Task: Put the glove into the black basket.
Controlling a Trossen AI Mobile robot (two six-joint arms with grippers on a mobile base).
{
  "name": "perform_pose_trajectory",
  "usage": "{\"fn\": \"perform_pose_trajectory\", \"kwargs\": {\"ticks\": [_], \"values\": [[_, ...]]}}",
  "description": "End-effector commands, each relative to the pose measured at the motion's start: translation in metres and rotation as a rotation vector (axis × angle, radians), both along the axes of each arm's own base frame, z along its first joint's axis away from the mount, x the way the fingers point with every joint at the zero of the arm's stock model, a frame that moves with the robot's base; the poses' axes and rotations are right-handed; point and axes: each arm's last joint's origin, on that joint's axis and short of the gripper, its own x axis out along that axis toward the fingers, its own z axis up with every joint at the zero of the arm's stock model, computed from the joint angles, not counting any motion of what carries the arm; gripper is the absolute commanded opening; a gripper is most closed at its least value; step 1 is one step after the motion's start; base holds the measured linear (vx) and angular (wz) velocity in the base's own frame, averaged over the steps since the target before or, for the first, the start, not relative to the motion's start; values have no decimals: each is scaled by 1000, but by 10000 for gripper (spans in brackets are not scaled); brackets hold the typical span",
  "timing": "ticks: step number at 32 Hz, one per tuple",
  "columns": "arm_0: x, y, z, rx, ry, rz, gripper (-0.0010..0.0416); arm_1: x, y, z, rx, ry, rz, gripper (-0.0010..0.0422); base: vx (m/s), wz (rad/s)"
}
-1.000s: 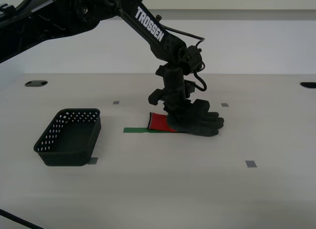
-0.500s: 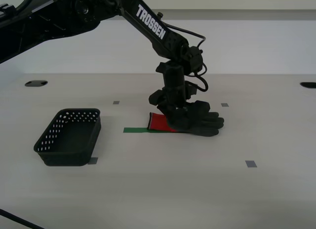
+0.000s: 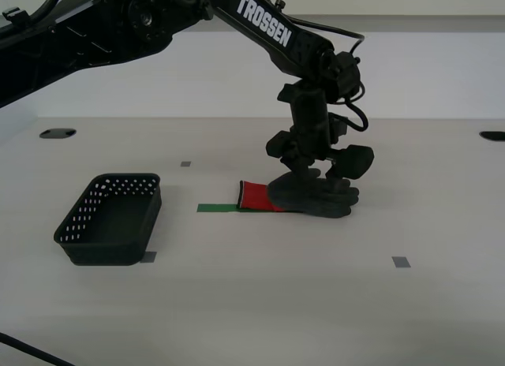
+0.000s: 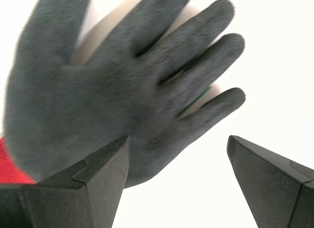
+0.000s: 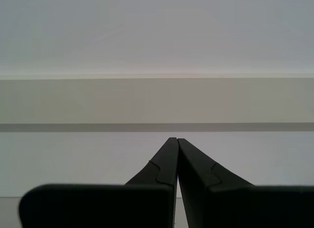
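Nothing is done: we are hovering our second hand [image 4: 179, 181], jaws wide, over the glove [image 3: 312, 197] lying on the table [image 3: 260, 303]. Our first hand [image 5: 175, 154], pinched together, is idling, and the black basket [image 3: 110, 218] is sitting empty

Lying flat on the pale worktop [image 3: 260, 303]: the glove [image 3: 312, 197], its red cuff touching the end of a green tape strip [image 3: 217, 208]. Sitting well apart toward the exterior view's left: the black basket [image 3: 110, 218]. Dotting the surface: small grey tape squares [image 3: 402, 262].
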Motion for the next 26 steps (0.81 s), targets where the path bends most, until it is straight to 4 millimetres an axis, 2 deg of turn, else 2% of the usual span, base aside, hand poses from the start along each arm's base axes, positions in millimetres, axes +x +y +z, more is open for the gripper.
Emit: {"fn": "perform_pose_trajectory", "kwargs": {"ticks": [1, 6, 22, 26], "values": [[0, 0, 1, 0, -4, -1, 1, -3, -4, -2, -17, -2, 28, 270, 0, 0], [0, 0, 1, 0, -5, -1, 1, -6, 3, -18, 47, -23, 59, 270, 0, 0], [0, 0, 1, 0, -4, -1, 1, -3, 7, -33, 1, -65, 141, 270, 0, 0], [0, 0, 1, 0, -4, -1, 1, -6, 12, -44, 15, -54, 145, 270, 0, 0]]}}
